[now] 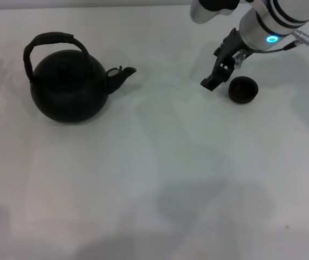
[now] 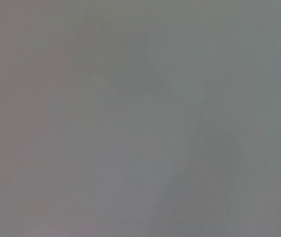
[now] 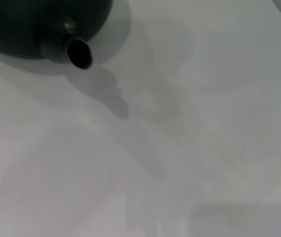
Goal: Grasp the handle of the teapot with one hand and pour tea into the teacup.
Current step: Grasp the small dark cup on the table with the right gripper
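Stands on a plain white table (image 1: 160, 173), far left side: the teapot (image 1: 68, 86), large, round and black, upright, with the handle (image 1: 51, 39) arched tall over the top, upper part wrapped. Points toward the robot's right with a short curved spout (image 1: 123, 73). Nothing touching pot or handle; only bare tabletop between spout and the right arm's end. Interior of the pot hidden, so contents cannot be told.

Sits well apart from the teapot, on the far right side: the teacup (image 1: 243, 89), tiny, dark, upright, mouth open upward. Looks dark inside; whether any liquid is in it cannot be told.

Hangs just beside the teacup, on its teapot side: the right gripper (image 1: 215, 76), reaching down from the white forearm with a lit blue ring (image 1: 272, 39). Dark finger tip low near the table, close to the cup's rim but holding nothing visible; how far the jaws stand apart cannot be told.

Shows, from the right wrist view, the spout (image 3: 78, 52) end-on with its dark round opening, part of the pot's black body (image 3: 32, 19) behind it, and its shadow on the table.

Gives only flat grey blur from the left wrist view; left gripper not seen anywhere.
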